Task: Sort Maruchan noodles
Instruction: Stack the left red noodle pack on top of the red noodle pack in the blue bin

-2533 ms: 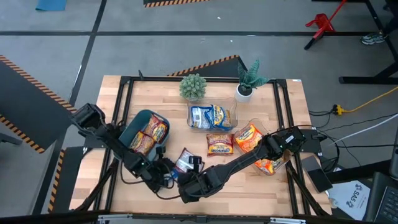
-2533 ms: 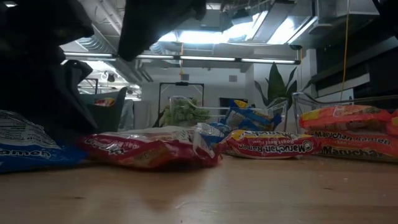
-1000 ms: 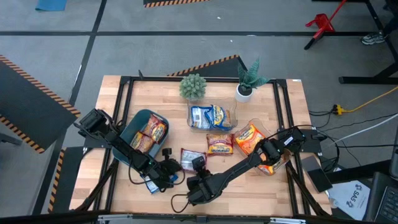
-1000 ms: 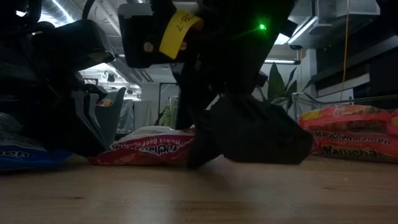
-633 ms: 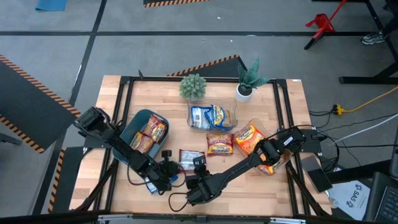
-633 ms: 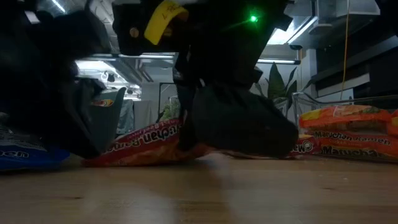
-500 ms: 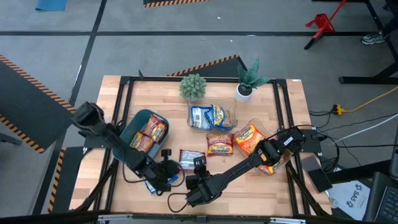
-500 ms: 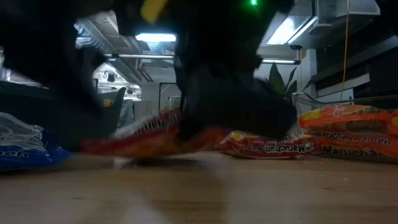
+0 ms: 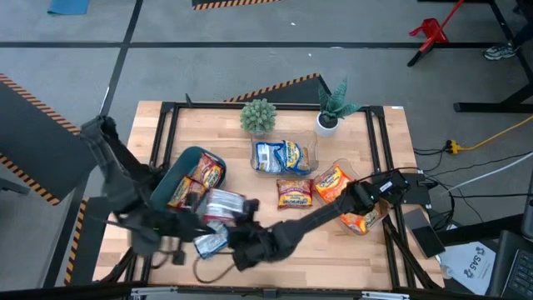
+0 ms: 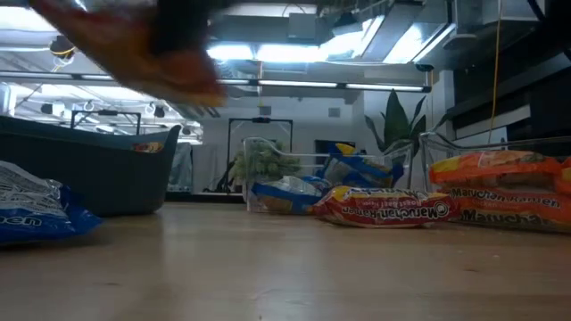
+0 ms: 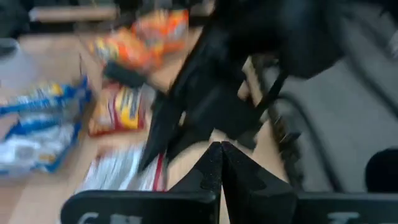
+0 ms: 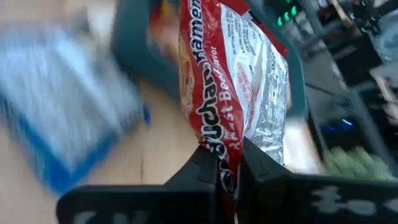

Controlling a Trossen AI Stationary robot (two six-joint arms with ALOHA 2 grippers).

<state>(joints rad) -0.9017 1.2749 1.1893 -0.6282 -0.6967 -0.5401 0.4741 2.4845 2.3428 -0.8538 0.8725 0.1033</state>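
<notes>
High view – right hand [image 9: 236, 236]: closed on a red-brown noodle packet [image 9: 223, 202], which is lifted clear of the counter [image 9: 366, 250].
High view – target: the dark teal bin [image 9: 166, 179] lies just beyond the held packet, on the side away from the right arm's base; it already contains red-brown packets.
High view – nearer arm: right; the left hand [image 9: 171, 250] is just beside it, on the side away from the right arm's base.
High view – right arm pose: stretched low across the counter.
Low view – packet [image 10: 134, 49]: a red blur high up, off the counter; bin wall [image 10: 89, 174] below it.
Left wrist view – left hand [image 11: 221, 163]: fingers pressed together, holding nothing.
Right wrist view – right hand [image 12: 227, 167]: fingers clamp one short end of the packet [image 12: 233, 81]; its long axis runs straight out from the fingers, with the bin [image 12: 134, 43] directly ahead.
Judgement: carry the packet forward over the bin, then release.
</notes>
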